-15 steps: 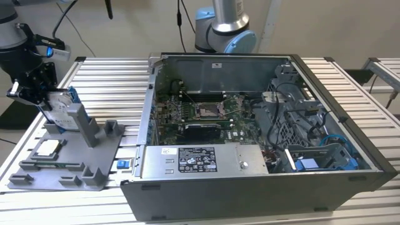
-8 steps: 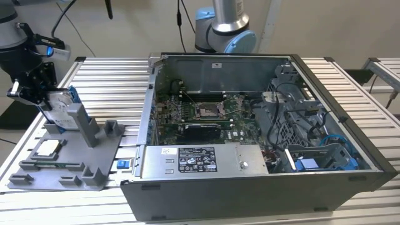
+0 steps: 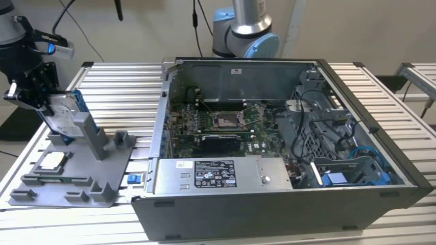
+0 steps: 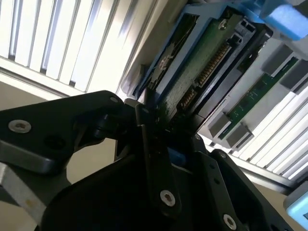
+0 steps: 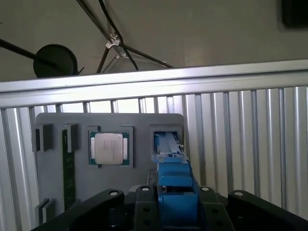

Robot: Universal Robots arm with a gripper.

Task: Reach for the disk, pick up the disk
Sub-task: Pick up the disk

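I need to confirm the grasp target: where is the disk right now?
On the exterior view's left, the disk stands on edge at the grey fixture tray, beside the open computer case, with the gripper at its top.

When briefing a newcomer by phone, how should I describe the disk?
At the exterior view's left, beside the open computer case, lies a grey tray. The disk stands on edge in it, gripped by the claw. Unlike the flat square chip nearby, it has blue rails.

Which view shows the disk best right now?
Exterior view: the disk stands on edge in the grey fixture, label showing. Second wrist view shows its green circuit board; first wrist view, its blue rail end-on.
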